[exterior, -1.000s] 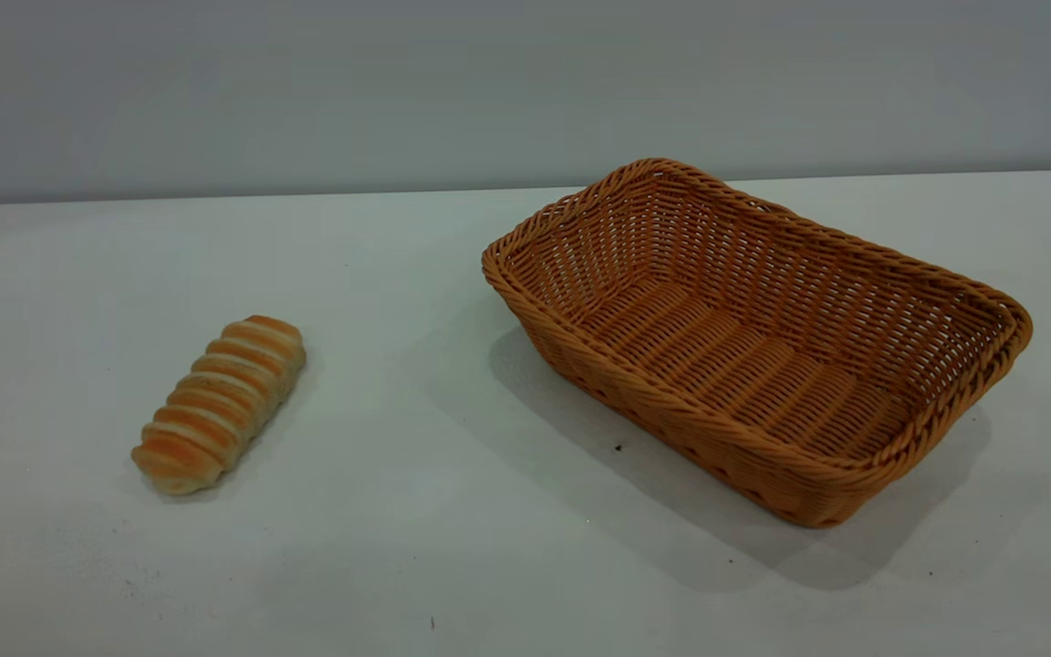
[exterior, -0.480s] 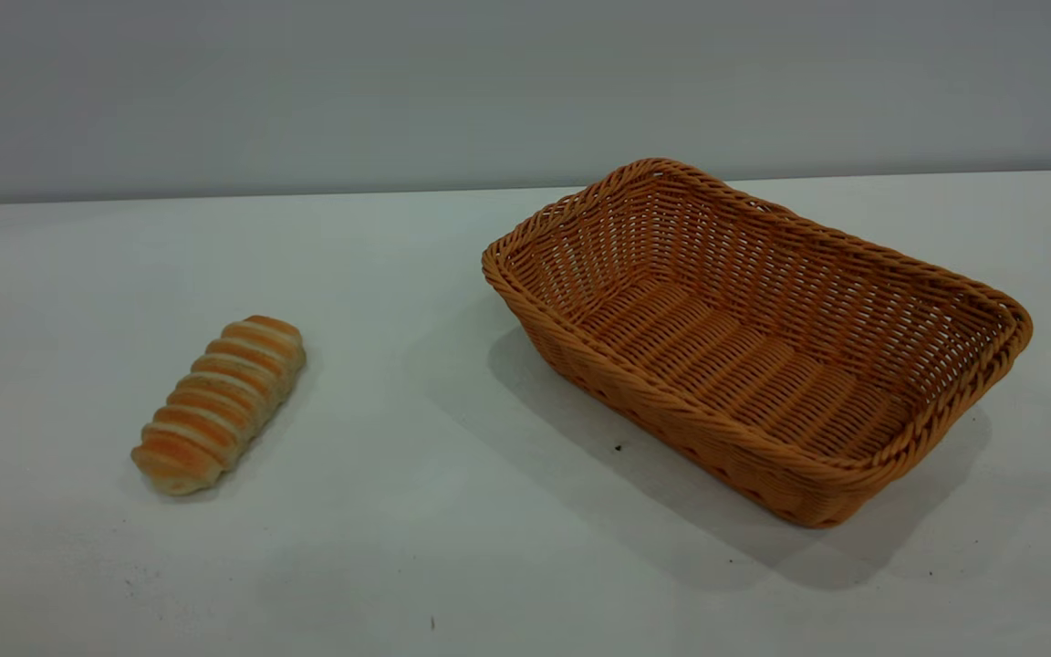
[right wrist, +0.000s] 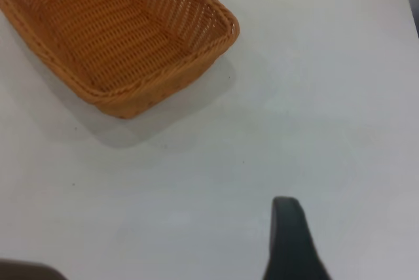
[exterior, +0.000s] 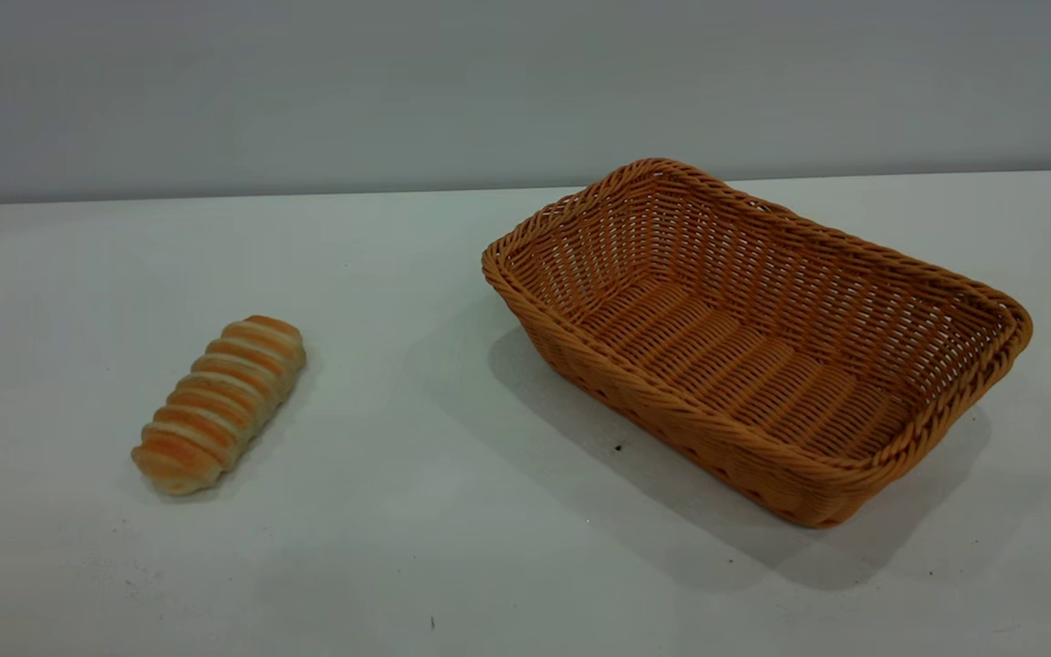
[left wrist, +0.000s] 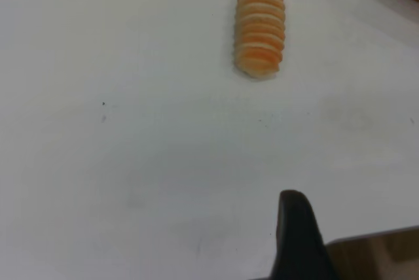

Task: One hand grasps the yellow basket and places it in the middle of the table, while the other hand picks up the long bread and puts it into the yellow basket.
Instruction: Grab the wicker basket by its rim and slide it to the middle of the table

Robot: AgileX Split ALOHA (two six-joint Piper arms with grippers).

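Left end effector [left wrist: 298, 227] above bare table [left wrist: 131, 162]

The basket [exterior: 756, 339] is orange-tan open weave with a braided rim. The bread [exterior: 219, 402] has golden-orange ridges between cream stripes. The surface [exterior: 416, 511] is white with dark specks.

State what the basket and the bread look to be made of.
Yellow basket: woven wicker or rattan-look strands, possibly plastic; braided rim, open-weave sides, slight sheen. Long bread: looks baked, matte golden crust ridges with pale stripes; real or replica cannot be told.
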